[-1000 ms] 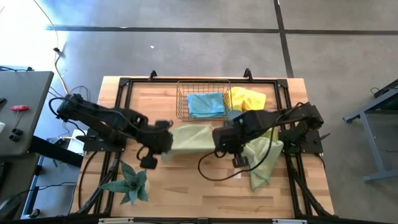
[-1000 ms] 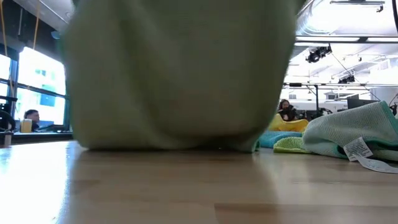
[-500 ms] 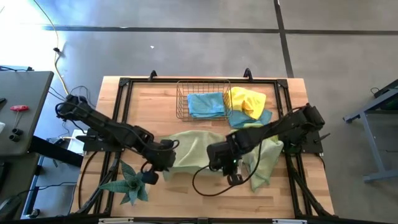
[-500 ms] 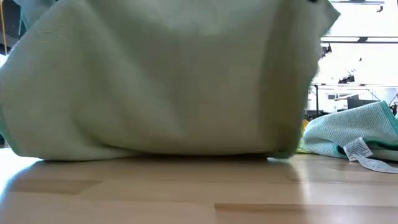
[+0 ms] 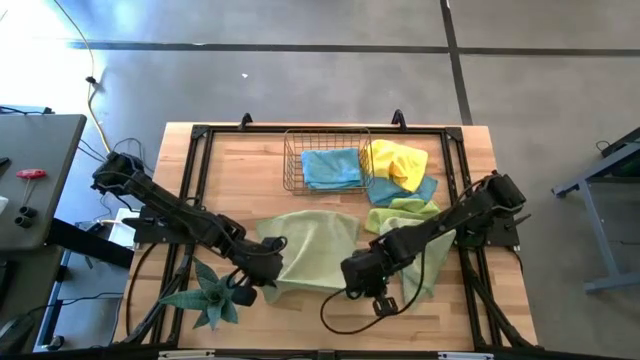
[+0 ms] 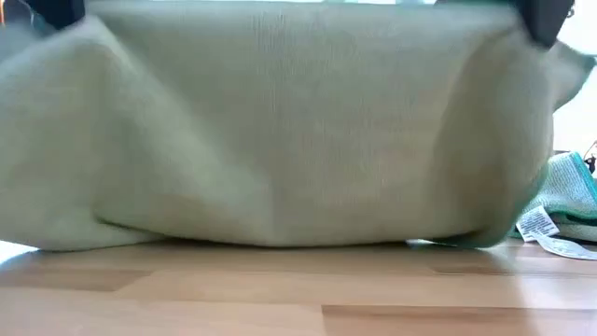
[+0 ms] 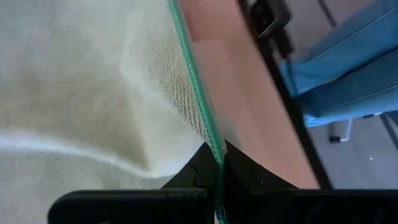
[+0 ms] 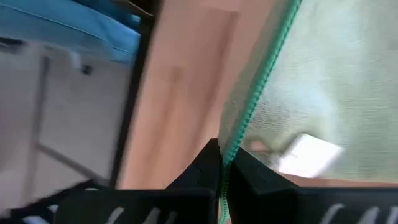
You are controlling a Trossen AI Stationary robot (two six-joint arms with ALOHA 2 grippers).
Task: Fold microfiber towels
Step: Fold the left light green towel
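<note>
Both grippers are clenched on the near edge of one pale green towel [image 5: 312, 248] in the lower middle of the high view: the left gripper [image 5: 262, 274] pinches its lower-left corner, just right of the spiky green plant [image 5: 208, 296], and the right gripper [image 5: 358, 280] pinches its lower-right corner. In the left wrist view the dark fingers [image 7: 198, 176] meet on the towel's green-stitched hem, and the right wrist view shows the same, with fingers [image 8: 208, 163] closed on the hem and a white label on the table close by. From the two held corners the pale green towel slopes away to the wooden table [image 5: 230, 170], its far part lying flat at the centre of the frame. In the low view it fills nearly the whole picture as a hanging sheet whose bottom fold rests on the tabletop. Right of it in the high view lies a lime green towel [image 5: 430, 262], partly under the right arm. Toward the upper middle a light blue towel [image 5: 331, 168] sits inside the copper wire basket [image 5: 291, 160], and just right of the basket a yellow towel [image 5: 399, 160] lies crumpled over another light blue one [image 5: 428, 187].
</note>
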